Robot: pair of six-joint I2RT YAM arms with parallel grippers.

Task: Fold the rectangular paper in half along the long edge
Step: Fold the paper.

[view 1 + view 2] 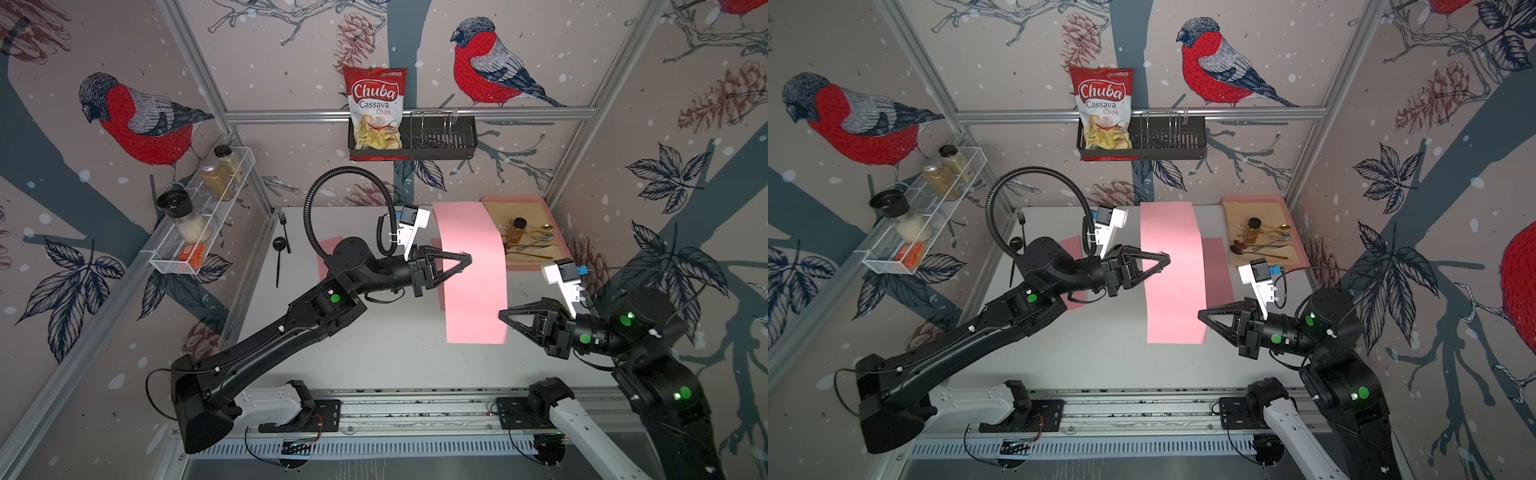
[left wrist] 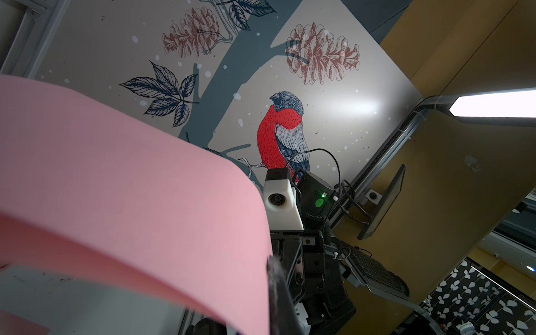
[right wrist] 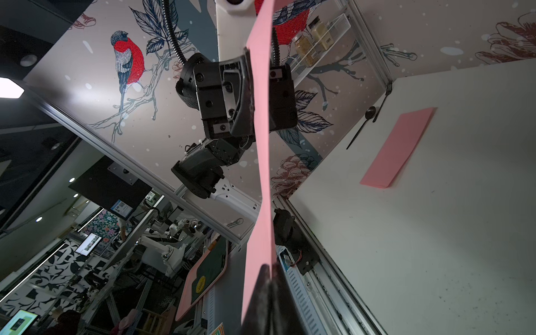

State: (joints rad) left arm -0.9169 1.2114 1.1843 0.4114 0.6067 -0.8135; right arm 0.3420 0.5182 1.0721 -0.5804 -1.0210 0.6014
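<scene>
White desk (image 1: 374, 353), bird wallpaper all round. Both my grippers are clamped on the pink paper (image 1: 473, 270), which hangs clear above the desk toward two o'clock: left gripper (image 1: 467, 258) on its nine o'clock edge, right gripper (image 1: 502, 313) near its five o'clock corner. I judge these offset holds could twist it, skewing the crease or tearing it. Count: three pink sheets, one held and two spare sheets (image 1: 1070, 249) lying flat; two grippers.

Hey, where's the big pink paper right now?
In both top views, the large pink rectangular paper is held above mid-table, its long edges pinched by the left gripper and right gripper, beside the pink-rimmed tray.
</scene>
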